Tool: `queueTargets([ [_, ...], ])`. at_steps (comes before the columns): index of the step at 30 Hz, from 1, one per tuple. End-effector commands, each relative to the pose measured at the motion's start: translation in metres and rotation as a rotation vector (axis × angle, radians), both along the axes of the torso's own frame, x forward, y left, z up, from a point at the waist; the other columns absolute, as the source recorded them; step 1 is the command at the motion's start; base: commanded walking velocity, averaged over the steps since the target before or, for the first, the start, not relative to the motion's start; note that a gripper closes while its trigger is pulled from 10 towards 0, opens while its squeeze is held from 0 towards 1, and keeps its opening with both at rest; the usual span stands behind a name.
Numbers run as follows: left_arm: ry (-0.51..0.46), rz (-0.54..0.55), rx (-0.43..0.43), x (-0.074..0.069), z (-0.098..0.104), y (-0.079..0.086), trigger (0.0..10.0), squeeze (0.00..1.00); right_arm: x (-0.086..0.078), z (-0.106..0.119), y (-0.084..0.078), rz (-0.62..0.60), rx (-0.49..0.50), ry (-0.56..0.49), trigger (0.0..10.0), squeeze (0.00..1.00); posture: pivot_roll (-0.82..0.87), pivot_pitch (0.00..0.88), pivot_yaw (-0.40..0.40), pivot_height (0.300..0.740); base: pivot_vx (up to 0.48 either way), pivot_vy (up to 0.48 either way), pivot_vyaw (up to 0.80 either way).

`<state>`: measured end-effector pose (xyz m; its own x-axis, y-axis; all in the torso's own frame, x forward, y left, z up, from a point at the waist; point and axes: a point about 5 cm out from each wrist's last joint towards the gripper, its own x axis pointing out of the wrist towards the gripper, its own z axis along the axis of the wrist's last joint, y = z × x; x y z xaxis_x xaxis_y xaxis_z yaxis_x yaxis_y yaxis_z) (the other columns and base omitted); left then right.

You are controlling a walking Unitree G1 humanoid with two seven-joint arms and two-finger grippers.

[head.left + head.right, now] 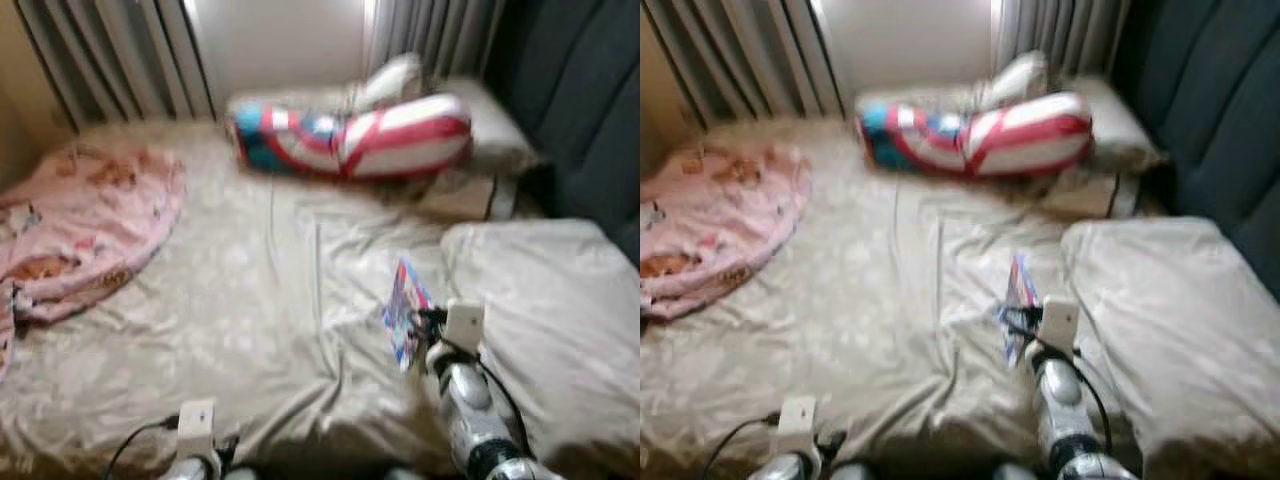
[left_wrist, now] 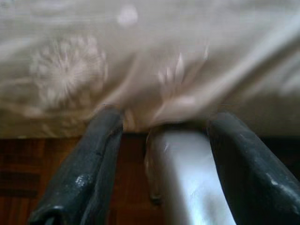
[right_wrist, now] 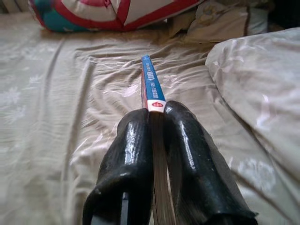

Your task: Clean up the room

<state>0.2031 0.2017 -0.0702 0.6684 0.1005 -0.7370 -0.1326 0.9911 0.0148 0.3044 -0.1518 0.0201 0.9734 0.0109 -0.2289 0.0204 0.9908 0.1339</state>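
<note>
A thin book with a blue and red cover [image 3: 151,89] stands on edge above the beige bed sheet [image 1: 250,300]. My right gripper [image 3: 154,115] is shut on its lower end, one black finger on each side. In the eye views the book [image 1: 407,310] sits just left of a large beige pillow [image 1: 550,300], with my right arm [image 1: 465,400] reaching up from below. My left gripper [image 2: 164,119] is low at the bed's front edge, open, its fingers [image 2: 101,154] wide apart, pointing at the hanging sheet above a wooden floor [image 2: 28,173].
A crumpled pink blanket [image 1: 90,220] lies on the bed's left side. A red, white and blue bolster [image 1: 350,135] lies at the back, with a flat cushion [image 1: 470,195] beside it. Dark blue padding [image 1: 590,100] rises on the right. Curtains [image 1: 110,60] hang behind.
</note>
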Motion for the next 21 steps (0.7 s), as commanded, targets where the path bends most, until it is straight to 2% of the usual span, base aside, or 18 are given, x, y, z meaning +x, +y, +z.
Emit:
queueTargets([
  [1,-0.036,-0.005,0.016,0.008,0.005,0.002,10.0,0.00,0.007,0.014,-0.001,0.003,0.016,-0.096,10.0,0.00,-0.08,0.002,-0.011,0.631,0.000,0.000,0.00],
  [7,-0.145,0.008,-0.001,0.029,0.020,0.001,10.0,0.00,0.011,0.024,-0.001,0.009,0.043,-0.163,10.0,0.00,-0.08,0.004,-0.012,0.631,0.000,0.000,0.00],
  [11,-0.274,-0.020,-0.023,0.059,0.043,-0.006,10.0,0.00,0.014,0.026,-0.004,0.004,0.038,-0.164,10.0,0.00,-0.08,0.004,-0.012,0.631,0.000,0.000,0.00],
  [16,-0.344,-0.028,-0.041,0.073,0.055,-0.010,10.0,0.00,0.014,0.027,-0.007,-0.003,0.039,-0.172,10.0,0.00,-0.08,0.004,-0.011,0.631,0.000,0.000,0.00],
  [21,-0.406,-0.042,-0.038,0.081,0.064,-0.013,10.0,0.00,0.017,0.034,-0.010,-0.020,0.049,-0.211,10.0,0.00,-0.08,0.006,-0.009,0.631,0.000,0.000,0.00],
])
